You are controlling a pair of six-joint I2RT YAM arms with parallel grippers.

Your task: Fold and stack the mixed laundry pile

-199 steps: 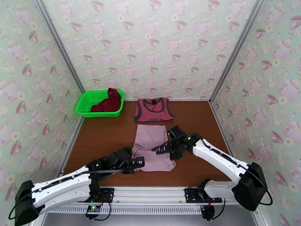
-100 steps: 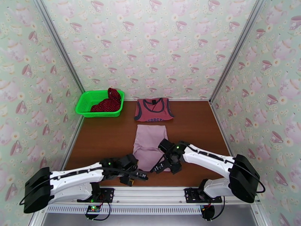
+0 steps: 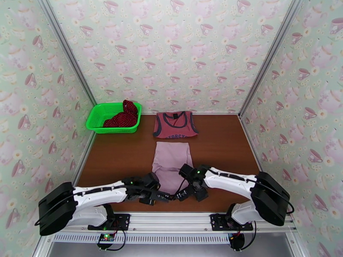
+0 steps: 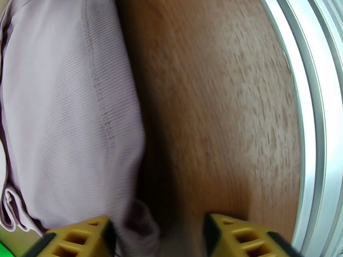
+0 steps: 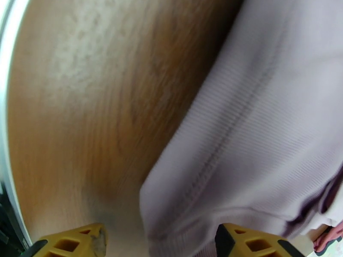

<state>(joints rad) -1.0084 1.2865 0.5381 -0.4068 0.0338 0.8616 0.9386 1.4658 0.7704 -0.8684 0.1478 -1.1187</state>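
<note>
Currently left hand (image 3: 164,196) and right hand (image 3: 180,195) sit low at near hem of mauve piece (image 3: 171,161), mid-surface (image 3: 120,155). Both wide open, straddling hem, nothing gripped. Likely staging a two-point pinch to fold it.

Close view of a pale mauve-pink ribbed garment (image 5: 266,125) lying on a brown wooden table (image 5: 85,103), its stitched hem running diagonally. The right gripper (image 5: 160,243) has its yellow fingertips (image 5: 70,244) spread wide, with the garment's lower corner between them. A silver rail (image 5: 4,82) lines the left edge.
</note>
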